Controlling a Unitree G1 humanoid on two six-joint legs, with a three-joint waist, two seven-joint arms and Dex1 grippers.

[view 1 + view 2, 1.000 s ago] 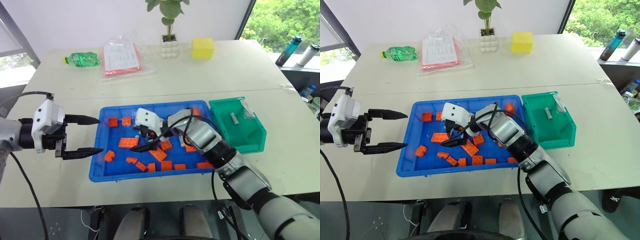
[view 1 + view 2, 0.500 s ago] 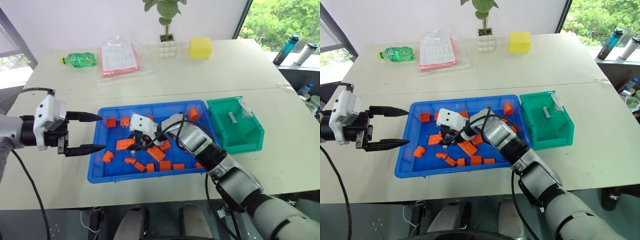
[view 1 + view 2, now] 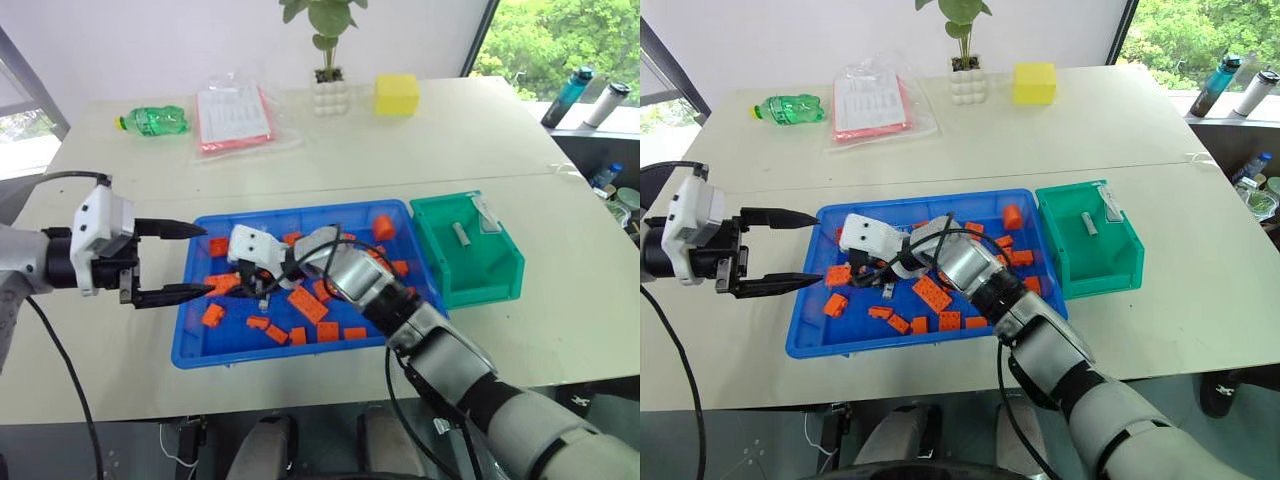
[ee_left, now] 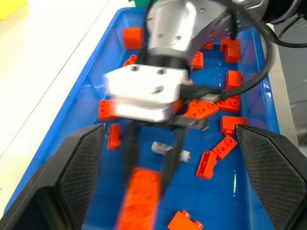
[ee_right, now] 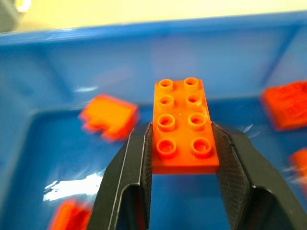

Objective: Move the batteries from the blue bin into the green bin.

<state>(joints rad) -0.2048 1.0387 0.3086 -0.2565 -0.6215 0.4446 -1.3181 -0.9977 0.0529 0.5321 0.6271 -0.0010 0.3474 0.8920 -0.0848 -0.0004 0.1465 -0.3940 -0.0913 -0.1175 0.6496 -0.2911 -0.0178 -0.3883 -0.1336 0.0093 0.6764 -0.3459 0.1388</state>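
Observation:
The blue bin (image 3: 300, 213) lies mid-table, strewn with several orange bricks. My right gripper (image 3: 225, 283) reaches across it to its left part and is shut on an orange brick (image 5: 183, 129), held flat between both fingers. One battery (image 4: 170, 151) lies on the bin floor just under that gripper. My left gripper (image 3: 205, 261) hovers open at the bin's left rim, its fingers pointing at the right gripper. Right of the blue bin stands the green bin (image 3: 480, 280) with one battery (image 3: 462, 235) lying inside it.
At the back of the table are a green bottle (image 3: 155, 120), a plastic bag of papers (image 3: 235, 115), a white plant pot (image 3: 335, 95) and a yellow box (image 3: 397, 93). Two drink bottles (image 3: 560, 100) stand beyond the table's far right corner.
My right gripper went from open to shut on an orange brick and carried it left across the blue bin, toward the left gripper. The left gripper stayed put.

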